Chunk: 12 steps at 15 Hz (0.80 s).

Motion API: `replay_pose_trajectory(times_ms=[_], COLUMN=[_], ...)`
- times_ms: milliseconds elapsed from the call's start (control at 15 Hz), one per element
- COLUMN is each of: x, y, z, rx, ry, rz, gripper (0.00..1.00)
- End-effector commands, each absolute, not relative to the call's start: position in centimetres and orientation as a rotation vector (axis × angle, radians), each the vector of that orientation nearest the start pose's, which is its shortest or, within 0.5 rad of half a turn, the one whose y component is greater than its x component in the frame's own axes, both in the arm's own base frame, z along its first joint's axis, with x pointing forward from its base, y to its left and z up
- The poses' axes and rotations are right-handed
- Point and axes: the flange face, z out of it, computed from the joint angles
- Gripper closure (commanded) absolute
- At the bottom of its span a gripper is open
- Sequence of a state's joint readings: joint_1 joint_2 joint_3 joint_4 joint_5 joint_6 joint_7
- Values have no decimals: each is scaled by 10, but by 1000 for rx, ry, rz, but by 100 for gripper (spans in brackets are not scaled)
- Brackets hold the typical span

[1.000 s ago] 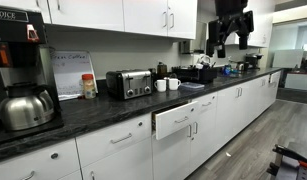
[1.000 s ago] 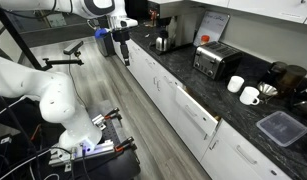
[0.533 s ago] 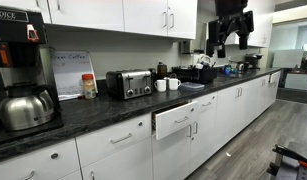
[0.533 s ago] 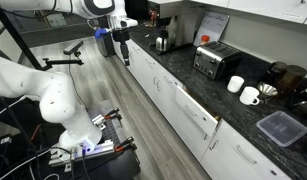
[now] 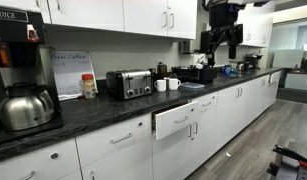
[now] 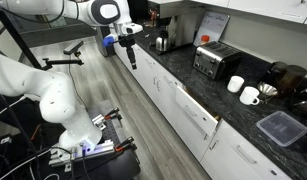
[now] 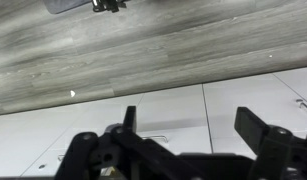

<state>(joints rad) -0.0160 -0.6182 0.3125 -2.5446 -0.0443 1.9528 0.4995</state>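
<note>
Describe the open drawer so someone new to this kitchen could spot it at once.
Find the long dark counter over white cabinets. Just below its edge, beneath the two white mugs beside the toaster, sits the drawer. It alone is pulled out; the fronts around it sit flush.

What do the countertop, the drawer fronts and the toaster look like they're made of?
Countertop: dark stone or a stone-look laminate, polished, judging by the pale veining and the sheen. Drawer fronts: flat white painted or laminated board, uniform with no grain showing; which of the two I can't tell. Toaster: probably brushed metal, going by its grey reflective shell, with darker trim.
</note>
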Motion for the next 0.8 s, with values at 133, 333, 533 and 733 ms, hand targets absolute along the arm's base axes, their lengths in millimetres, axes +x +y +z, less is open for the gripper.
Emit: replay_pose_trajectory(times_ms=[133,333,533,733], x=[381,395,411,429], y=[87,73,57,46], z=[412,389,372,358], rx=[-3304,-3308,-3300,-3232], ry=[391,425,498,349], rz=[-209,-239,-280,-320], gripper=[0,0,0,0])
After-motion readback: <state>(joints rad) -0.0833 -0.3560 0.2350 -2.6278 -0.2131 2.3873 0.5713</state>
